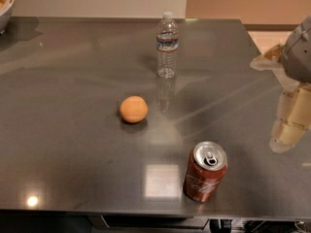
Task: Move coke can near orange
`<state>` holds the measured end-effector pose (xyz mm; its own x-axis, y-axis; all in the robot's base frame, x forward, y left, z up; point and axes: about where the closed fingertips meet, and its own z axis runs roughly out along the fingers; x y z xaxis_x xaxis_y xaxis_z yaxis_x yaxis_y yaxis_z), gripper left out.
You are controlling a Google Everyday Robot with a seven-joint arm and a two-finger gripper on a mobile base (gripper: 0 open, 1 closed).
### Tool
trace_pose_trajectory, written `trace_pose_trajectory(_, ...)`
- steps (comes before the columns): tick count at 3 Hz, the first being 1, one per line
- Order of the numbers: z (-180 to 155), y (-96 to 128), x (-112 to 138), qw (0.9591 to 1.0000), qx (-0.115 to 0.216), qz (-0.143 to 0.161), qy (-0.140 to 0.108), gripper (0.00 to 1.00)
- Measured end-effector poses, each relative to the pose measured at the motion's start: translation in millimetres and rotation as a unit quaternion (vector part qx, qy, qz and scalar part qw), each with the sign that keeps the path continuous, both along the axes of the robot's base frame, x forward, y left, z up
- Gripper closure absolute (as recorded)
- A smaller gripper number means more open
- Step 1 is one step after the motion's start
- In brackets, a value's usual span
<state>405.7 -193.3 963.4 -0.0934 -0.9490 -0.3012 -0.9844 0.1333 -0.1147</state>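
Observation:
The coke can (205, 172) stands upright near the table's front edge, right of centre, its silver top and pull tab showing. The orange (133, 109) lies on the table to the can's upper left, well apart from it. My gripper (290, 125) hangs at the right edge of the view, above the table's right side and to the right of the can, touching nothing.
A clear plastic water bottle (167, 45) stands upright at the back centre. A white bowl (4, 4) sits at the far left corner. The dark grey table (73, 144) ends close in front of the can.

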Motion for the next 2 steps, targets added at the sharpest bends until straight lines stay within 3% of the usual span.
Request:
trace_pose_trajectory(1,-14,24,-24,0.9981,0.034,0.05,0.016,0.0)
trace_pose_trajectory(2,-35,53,-45,0.9935,0.053,0.096,0.029,0.0)
